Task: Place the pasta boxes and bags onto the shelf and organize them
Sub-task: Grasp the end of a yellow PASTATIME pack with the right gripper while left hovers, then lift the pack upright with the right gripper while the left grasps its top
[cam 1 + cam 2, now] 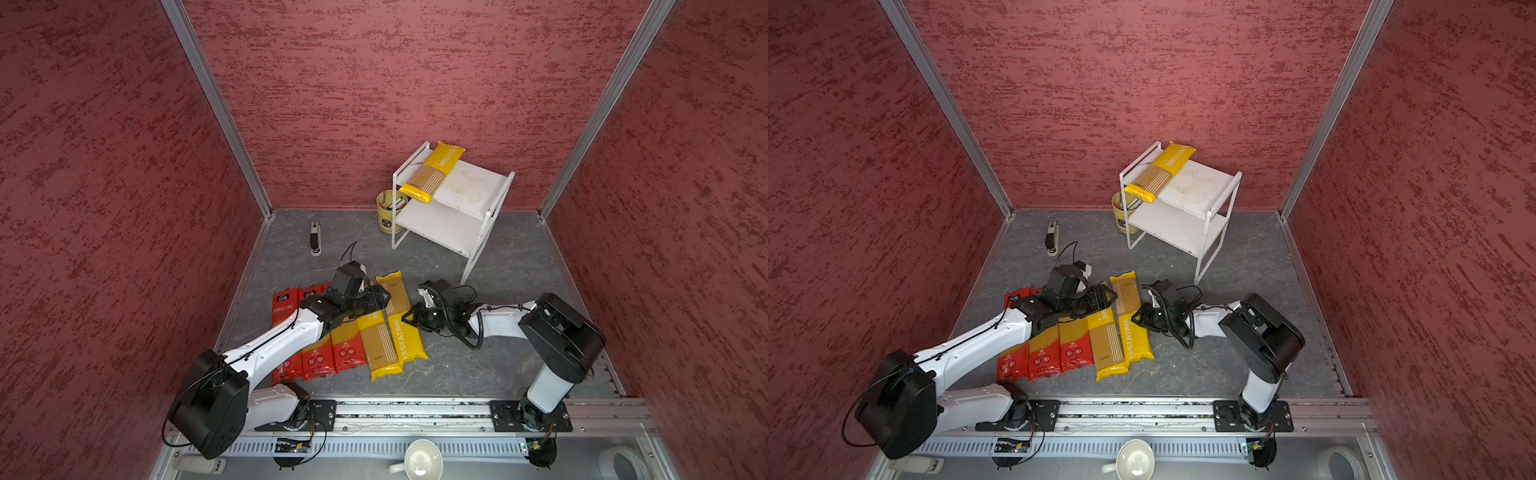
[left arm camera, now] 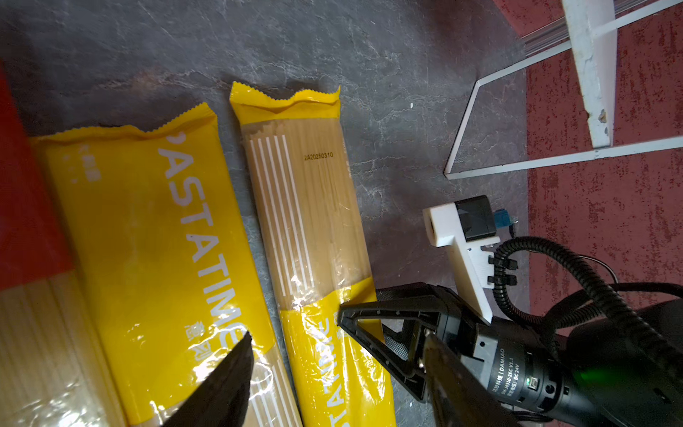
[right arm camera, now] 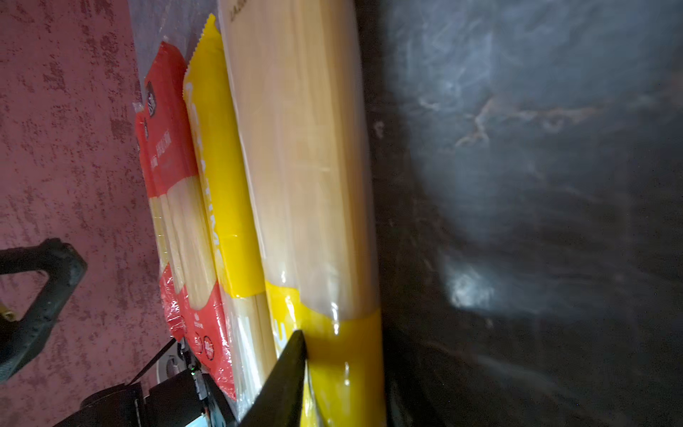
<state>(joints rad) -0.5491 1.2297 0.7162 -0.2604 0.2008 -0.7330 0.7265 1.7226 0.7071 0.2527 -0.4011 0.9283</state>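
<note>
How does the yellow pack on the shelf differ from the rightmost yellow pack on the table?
The shelf pack lies on the shelf, overhanging its top board's front; the table pack lies flat, fully supported. The shelf pack's lettered end points away from the robot, the table pack's toward it. The right gripper is at the table pack's edge, not the shelf pack's. Same wrapper design.
</note>
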